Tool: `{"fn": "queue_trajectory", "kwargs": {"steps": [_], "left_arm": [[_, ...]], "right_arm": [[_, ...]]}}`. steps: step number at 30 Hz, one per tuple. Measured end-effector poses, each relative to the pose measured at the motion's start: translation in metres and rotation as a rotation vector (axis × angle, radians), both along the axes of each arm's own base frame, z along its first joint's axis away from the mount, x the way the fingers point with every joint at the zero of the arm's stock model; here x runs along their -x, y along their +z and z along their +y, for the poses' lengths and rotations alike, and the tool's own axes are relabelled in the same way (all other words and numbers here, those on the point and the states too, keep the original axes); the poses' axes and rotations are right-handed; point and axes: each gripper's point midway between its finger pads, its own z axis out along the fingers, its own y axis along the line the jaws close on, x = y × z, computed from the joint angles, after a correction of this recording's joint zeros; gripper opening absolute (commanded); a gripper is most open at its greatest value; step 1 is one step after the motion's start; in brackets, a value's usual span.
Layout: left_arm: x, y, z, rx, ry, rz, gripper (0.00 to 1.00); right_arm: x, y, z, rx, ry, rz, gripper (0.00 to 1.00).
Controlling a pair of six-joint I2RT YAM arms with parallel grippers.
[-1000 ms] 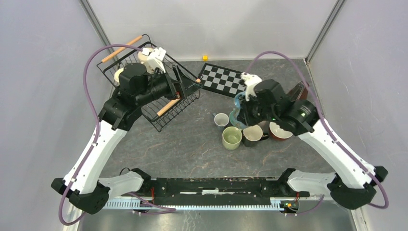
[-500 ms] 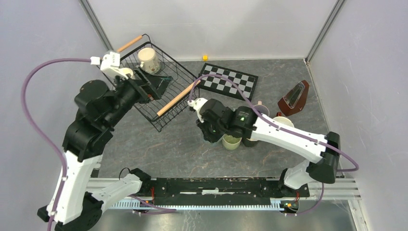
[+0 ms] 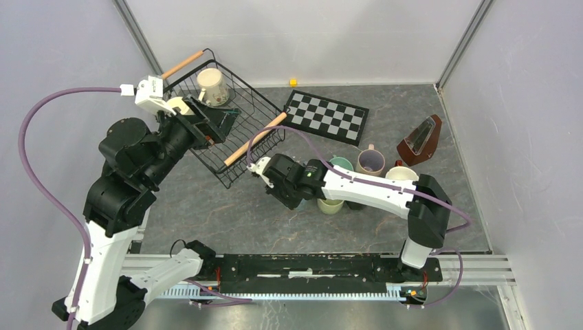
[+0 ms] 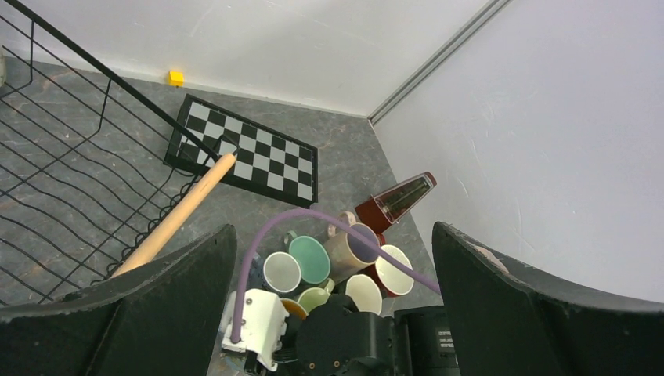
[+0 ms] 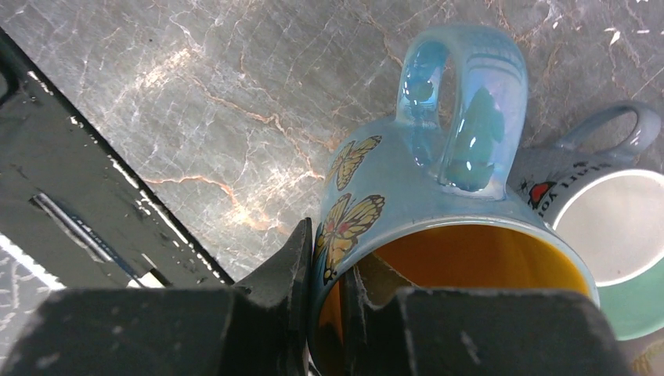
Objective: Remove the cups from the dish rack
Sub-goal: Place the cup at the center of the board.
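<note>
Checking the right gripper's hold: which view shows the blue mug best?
The right wrist view: the blue mug fills it, butterflies, handle and yellow inside clear, with the right gripper pinching its rim. The left wrist view shows only a sliver of yellow beneath that gripper; in the top view the arm hides it.

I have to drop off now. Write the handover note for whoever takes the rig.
Left hand: open, empty, above the rack.
Right hand: shut on the wall of the blue mug, one finger inside, beside the cups on the table; can't tell if it's set down.
Done: about six cups out, grouped near the metronome.
Left: release the blue mug; a cream mug sits in the rack, perhaps one more hidden.
</note>
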Motion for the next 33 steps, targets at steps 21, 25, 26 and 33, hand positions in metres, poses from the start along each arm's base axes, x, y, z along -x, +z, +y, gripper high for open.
{"fn": "queue_trajectory", "kwargs": {"steps": [21,25,26,33], "left_arm": [[-0.01,-0.014,-0.006,-0.022,-0.001,0.037,1.0],[-0.014,-0.017,-0.008,-0.028,-0.001,0.049,1.0],[-0.014,-0.018,-0.009,-0.029,-0.001,0.051,1.0],[-0.02,-0.026,-0.012,-0.041,-0.002,0.073,1.0]], "right_arm": [[-0.02,-0.052,-0.026,0.069,0.051,-0.005,0.0],[-0.023,-0.053,-0.025,0.053,0.052,-0.002,0.04],[-0.023,-0.053,-0.025,0.052,0.052,0.0,0.07],[-0.025,-0.053,-0.025,0.05,0.054,-0.004,0.34]]}}
